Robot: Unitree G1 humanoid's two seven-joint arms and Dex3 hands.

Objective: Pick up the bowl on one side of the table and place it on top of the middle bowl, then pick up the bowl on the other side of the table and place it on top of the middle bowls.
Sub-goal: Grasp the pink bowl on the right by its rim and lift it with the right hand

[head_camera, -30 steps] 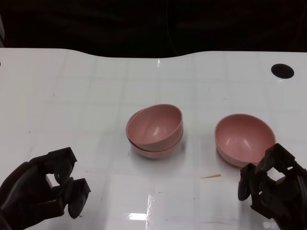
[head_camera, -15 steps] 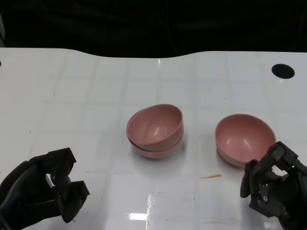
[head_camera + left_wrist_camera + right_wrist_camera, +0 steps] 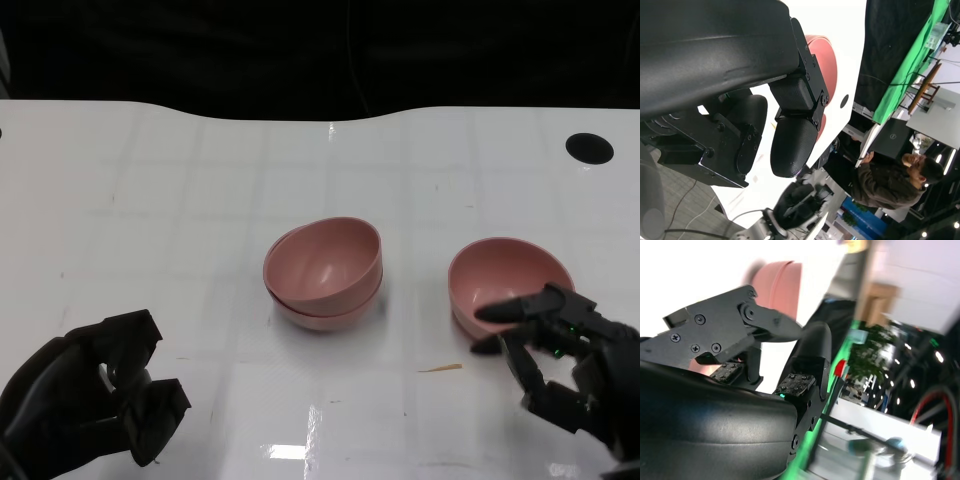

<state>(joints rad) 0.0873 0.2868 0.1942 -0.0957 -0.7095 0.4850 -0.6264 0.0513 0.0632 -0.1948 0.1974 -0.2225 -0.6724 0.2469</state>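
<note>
— While one bowl is already seated, tilted, in the middle bowl (image 3: 323, 272), where is the last bowl (image 3: 508, 290) found?

— It is seen on the white worktop (image 3: 200, 200), well right of the stack and just ahead of the right hand (image 3: 560, 365), whose spread, empty fingers (image 3: 505, 312) are extended over its near rim.

— And the left hand (image 3: 85, 405)?

— It is curled in on nothing, far from that bowl. The right hand is judged nearer; the stack lies to the bowl's left.
</note>
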